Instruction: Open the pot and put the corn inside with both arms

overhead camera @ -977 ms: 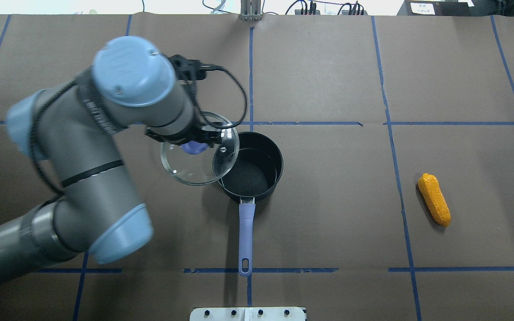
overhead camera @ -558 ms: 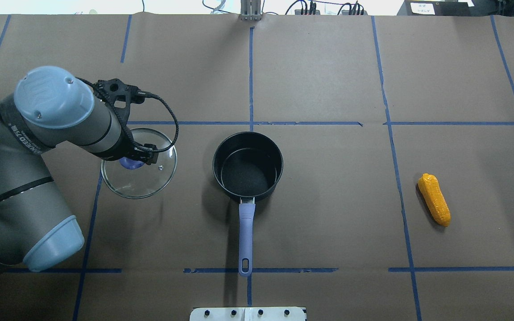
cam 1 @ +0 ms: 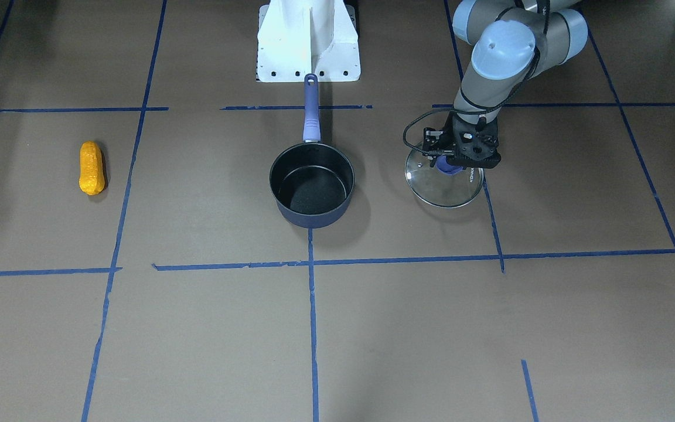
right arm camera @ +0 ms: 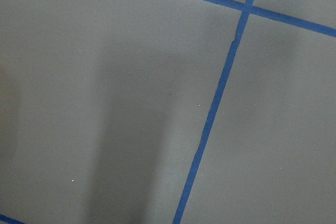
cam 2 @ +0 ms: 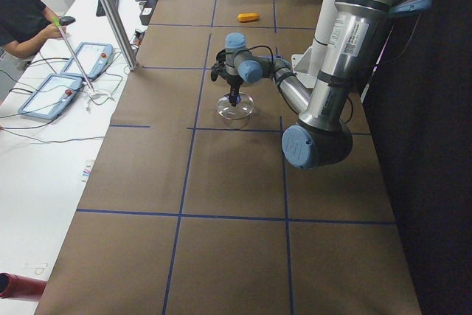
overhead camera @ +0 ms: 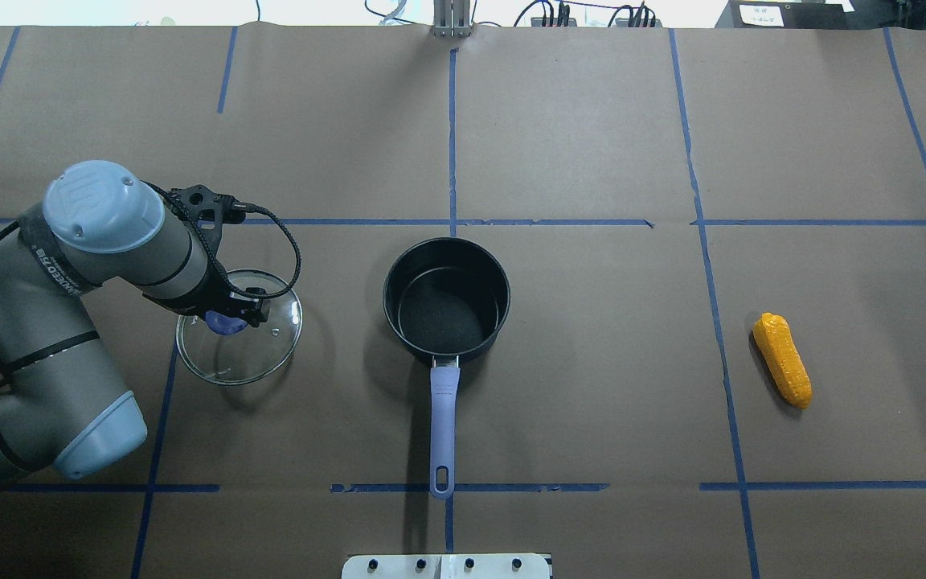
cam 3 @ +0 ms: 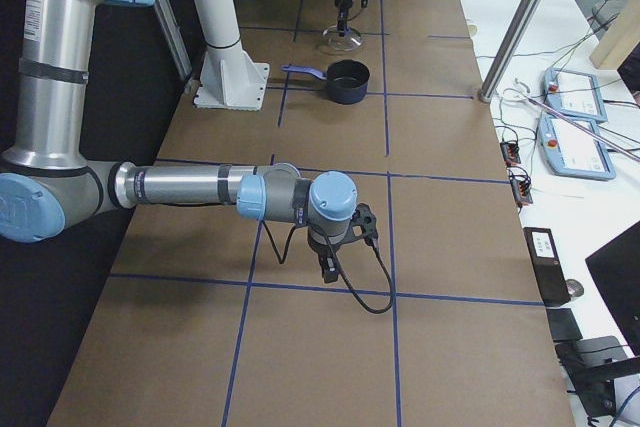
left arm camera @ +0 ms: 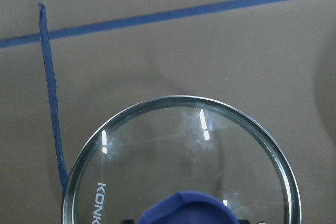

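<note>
My left gripper clamped the lid by its knob, beside the open pot. The corn lay well off on the right arm's side, pointing roughly away from the base. I couldn't tell the state of the right gripper.

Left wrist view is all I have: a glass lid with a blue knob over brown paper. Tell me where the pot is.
Observer: The pot stands uncovered on the robot's right of the lid, clear of it, with its handle towards the robot's base.
Operator: Report the corn.
Observer: The corn lies farther to the robot's right, beyond the pot and not in it.
Operator: Give me the right arm.
Observer: The right gripper shows only in the exterior right view, pointing down, well away from the pot. I cannot tell whether it is open or shut.
</note>
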Controlling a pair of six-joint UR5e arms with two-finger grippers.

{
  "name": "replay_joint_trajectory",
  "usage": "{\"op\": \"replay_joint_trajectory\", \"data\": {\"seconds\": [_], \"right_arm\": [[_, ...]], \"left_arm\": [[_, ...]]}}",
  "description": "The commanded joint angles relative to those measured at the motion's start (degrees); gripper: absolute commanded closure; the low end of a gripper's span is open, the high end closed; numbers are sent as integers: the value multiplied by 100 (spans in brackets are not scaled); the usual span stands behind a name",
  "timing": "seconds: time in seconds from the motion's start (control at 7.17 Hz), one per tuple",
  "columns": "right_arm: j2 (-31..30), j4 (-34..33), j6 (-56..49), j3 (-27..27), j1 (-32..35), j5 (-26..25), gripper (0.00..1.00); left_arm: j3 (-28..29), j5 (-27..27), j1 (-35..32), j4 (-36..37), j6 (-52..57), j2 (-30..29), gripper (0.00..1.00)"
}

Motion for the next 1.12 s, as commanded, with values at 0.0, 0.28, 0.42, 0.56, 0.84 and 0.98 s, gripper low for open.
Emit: {"op": "replay_joint_trajectory", "data": {"seconds": [0.0,0.28,0.42,0.56,0.84,0.98], "right_arm": [[9,0,1,16,-72,0,0],[18,0,10,34,-230,183,0],[18,0,71,34,-326,280,0],[79,9,472,103,-440,342,0],[105,18,1437,567,-852,334,0],[201,52,2104,857,-1150,334,0]], "left_arm": [[168,-15,27,-21,-36,5,91],[203,-24,44,-21,-19,-12,59],[212,-24,36,-30,-10,-12,10],[82,-24,35,-30,-19,-21,1],[-217,-529,-426,40,51,23,1],[-445,-917,-909,58,234,249,1]]}}
